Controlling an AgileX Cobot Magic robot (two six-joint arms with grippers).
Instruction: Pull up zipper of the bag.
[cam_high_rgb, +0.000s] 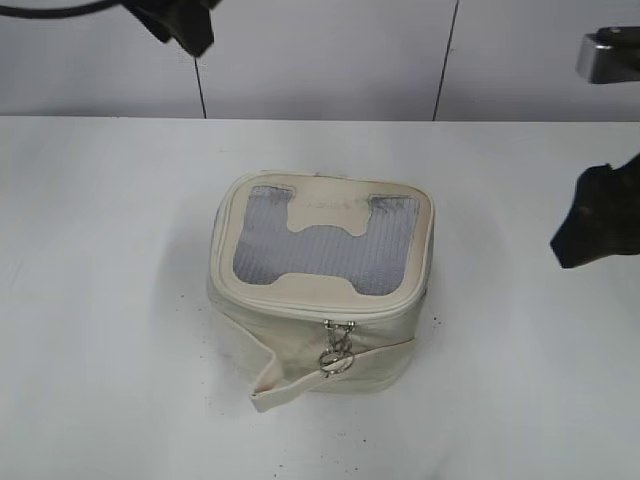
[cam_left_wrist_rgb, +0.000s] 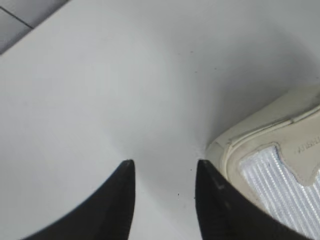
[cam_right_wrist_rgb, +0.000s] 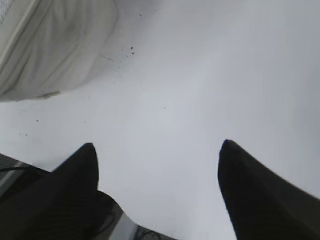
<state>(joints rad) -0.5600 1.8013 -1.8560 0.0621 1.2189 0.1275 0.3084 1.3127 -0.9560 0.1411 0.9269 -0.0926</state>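
The white table carries the bag, which sits at its middle with the lid down, so nothing inside shows; an H-shaped grey mesh window in a cream panel faces upward. A loose strap trails from its front lower edge. The zipper runs round the lid rim, its silver ring pulls hanging at the front face. The right gripper hovers off the bag's right, fingers wide apart, holding nothing. The left gripper hangs beyond the bag's far left corner, fingers slightly parted, empty.

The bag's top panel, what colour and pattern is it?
Cream top panel with an H-shaped grey ribbed mesh window, on the bag; clearest in the exterior view.
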